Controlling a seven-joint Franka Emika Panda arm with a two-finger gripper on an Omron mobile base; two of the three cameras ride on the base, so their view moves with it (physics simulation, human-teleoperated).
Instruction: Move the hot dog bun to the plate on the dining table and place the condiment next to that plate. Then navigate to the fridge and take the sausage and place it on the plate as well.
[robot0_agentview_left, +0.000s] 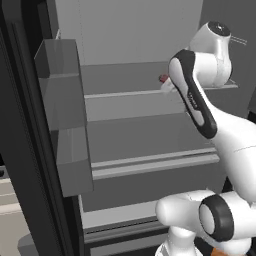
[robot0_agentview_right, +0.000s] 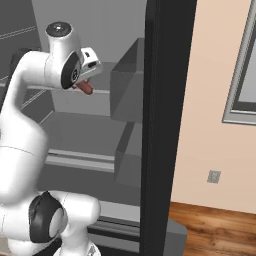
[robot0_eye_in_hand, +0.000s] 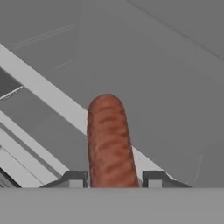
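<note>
Light is flat and even across all three rendered views, with no glare and no clear source; the fridge (robot0_agentview_left: 150, 125) interior reads as dull mid-grey with only faint shading under its shelves. The arm's (robot0_agentview_right: 25, 125) white shell is softly graded, brightest on its upper curves, while the door edge stays near black. The hand view is soft and coarse, the sausage (robot0_eye_in_hand: 110, 140) slightly blurred and its mottled skin smeared.

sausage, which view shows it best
The hand view: the sausage stands between the gripper's fingertips, its reddish-brown skin plain to see. The right base view shows a short stub under the hand. The left base view shows just a red tip behind the arm.
</note>
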